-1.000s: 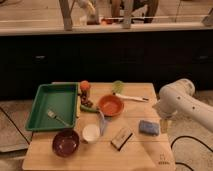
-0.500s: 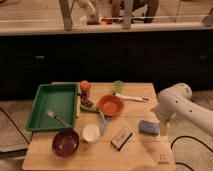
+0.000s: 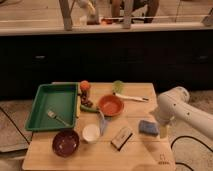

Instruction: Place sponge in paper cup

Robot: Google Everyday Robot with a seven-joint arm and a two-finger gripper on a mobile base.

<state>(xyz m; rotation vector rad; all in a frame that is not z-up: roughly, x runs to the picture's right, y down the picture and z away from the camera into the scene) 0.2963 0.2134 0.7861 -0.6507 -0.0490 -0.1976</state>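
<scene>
The blue sponge (image 3: 148, 128) lies flat on the wooden table (image 3: 145, 156), toward its right side. The white paper cup (image 3: 91, 133) stands upright near the front middle, well to the left of the sponge. My gripper (image 3: 163, 129) hangs from the white arm at the table's right edge. It is just to the right of the sponge, low over the tabletop, open and holding nothing.
A black-and-pale block (image 3: 121, 138) lies between cup and sponge. An orange bowl (image 3: 110, 105) sits mid-table and a maroon bowl (image 3: 66, 143) at front left. A green tray (image 3: 35, 107) holds a fork (image 3: 57, 118). A white utensil (image 3: 131, 98) and small items stand at the back.
The arm has shifted slightly left and down, bringing the gripper closer to the sponge. Nothing on the table has moved.
</scene>
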